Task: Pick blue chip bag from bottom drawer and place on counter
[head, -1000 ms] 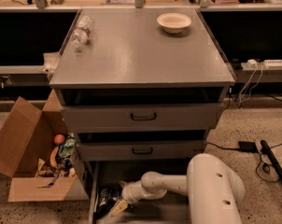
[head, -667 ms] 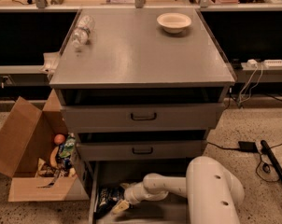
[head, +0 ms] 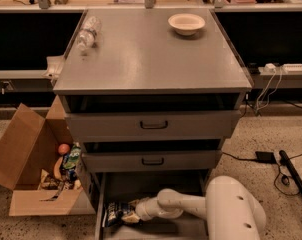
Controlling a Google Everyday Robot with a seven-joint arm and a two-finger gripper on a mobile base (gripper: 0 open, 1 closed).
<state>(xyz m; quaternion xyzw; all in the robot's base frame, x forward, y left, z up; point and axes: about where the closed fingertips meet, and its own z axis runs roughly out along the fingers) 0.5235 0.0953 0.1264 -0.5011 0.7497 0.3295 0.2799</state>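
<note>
Counter (head: 151, 59) w/ bowl (head: 186, 23), bottle (head: 87, 34) — claw (head: 134, 214) at bag (head: 116, 213), btm drawer (head: 156, 184).

One high camera faces the cabinet (head: 196, 128) front, looking down from fairly near. The gripper (head: 134, 212) sits in the bottom drawer (head: 156, 186).

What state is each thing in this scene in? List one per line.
bottom drawer: pulled open.
chip bag: lying crumpled in the bottom drawer.
gripper: down in the drawer, at the bag.
upper drawers: pushed in; fully shut or not, cannot tell.
bottle: lying on its side on the counter.
bowl: upright, looks empty.
box: open, flaps spread, items inside.
</note>
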